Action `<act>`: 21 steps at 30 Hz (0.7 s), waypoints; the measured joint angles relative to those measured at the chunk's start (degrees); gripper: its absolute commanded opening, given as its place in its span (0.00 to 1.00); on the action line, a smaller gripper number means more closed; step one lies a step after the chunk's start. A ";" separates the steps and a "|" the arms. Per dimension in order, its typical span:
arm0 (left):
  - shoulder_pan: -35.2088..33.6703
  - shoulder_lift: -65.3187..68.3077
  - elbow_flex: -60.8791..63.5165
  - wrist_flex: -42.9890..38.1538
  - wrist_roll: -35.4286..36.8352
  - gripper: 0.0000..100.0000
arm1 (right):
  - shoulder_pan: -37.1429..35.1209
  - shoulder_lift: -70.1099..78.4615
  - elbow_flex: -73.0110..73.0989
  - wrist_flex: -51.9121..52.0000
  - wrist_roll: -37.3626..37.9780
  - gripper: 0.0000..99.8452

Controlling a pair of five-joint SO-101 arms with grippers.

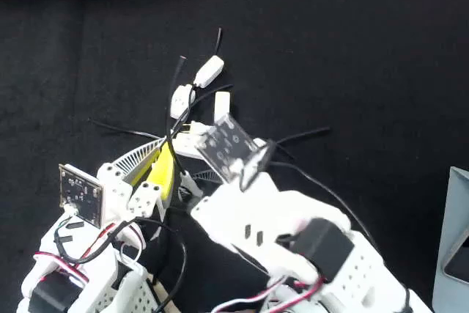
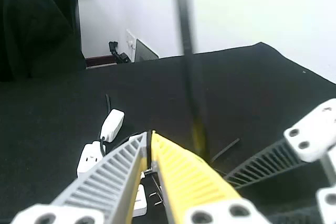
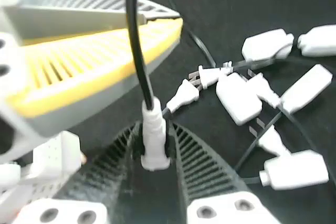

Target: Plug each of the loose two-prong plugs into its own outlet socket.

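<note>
right gripper (image 3: 155,129): black fingers clamped on white plug (image 3: 154,148), black cable (image 3: 135,35) rising from plug. left gripper (image 2: 149,136): grey and yellow fingers pressed together, nothing seen between them, just beside right gripper. cable crosses in front of left gripper. loose two-prong plug (image 3: 184,95) lies near, prongs bare. other white plugs and socket pieces (image 3: 239,98) clustered on black worktop (image 1: 366,56) beyond both grippers, cords tangled among them. grey box (image 1: 456,232) at worktop edge, well apart.

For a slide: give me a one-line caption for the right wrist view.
Right gripper, jaws shut on a white plastic plug with black cord, near loose white plugs.
</note>
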 measured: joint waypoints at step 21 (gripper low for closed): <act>12.04 0.00 -1.76 4.75 -11.25 0.03 | -0.09 -6.86 4.04 0.79 3.08 0.01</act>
